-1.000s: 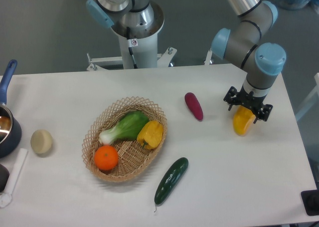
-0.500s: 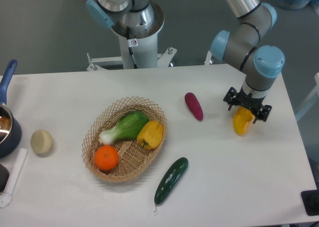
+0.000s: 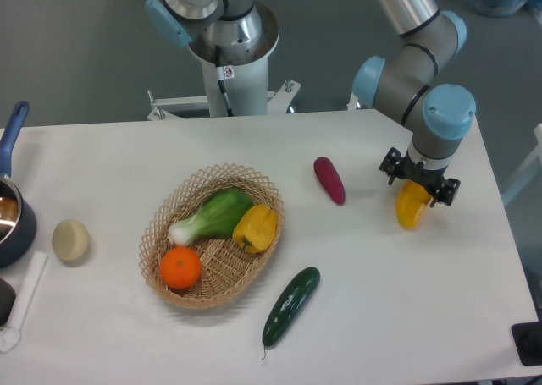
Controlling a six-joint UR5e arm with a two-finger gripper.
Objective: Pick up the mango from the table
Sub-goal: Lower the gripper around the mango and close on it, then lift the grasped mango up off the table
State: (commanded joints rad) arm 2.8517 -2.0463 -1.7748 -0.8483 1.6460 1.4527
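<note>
The mango [image 3: 412, 209], smooth and yellow-orange, is at the right side of the white table [image 3: 406, 317]. My gripper [image 3: 417, 192] points straight down over it, its black fingers closed around the mango's upper half. Only the fruit's lower end shows below the fingers. I cannot tell whether the mango touches the tabletop or hangs just above it.
A purple vegetable [image 3: 329, 180] lies left of the mango. A wicker basket [image 3: 178, 296] holds an orange, a yellow bell pepper and a leafy green. A cucumber [image 3: 290, 305] lies at the front, a pale round item [image 3: 70, 239] and a pot [image 3: 12, 220] at the left.
The arm's wrist has shifted slightly left while the gripper stays closed on the mango. The mango has barely moved.
</note>
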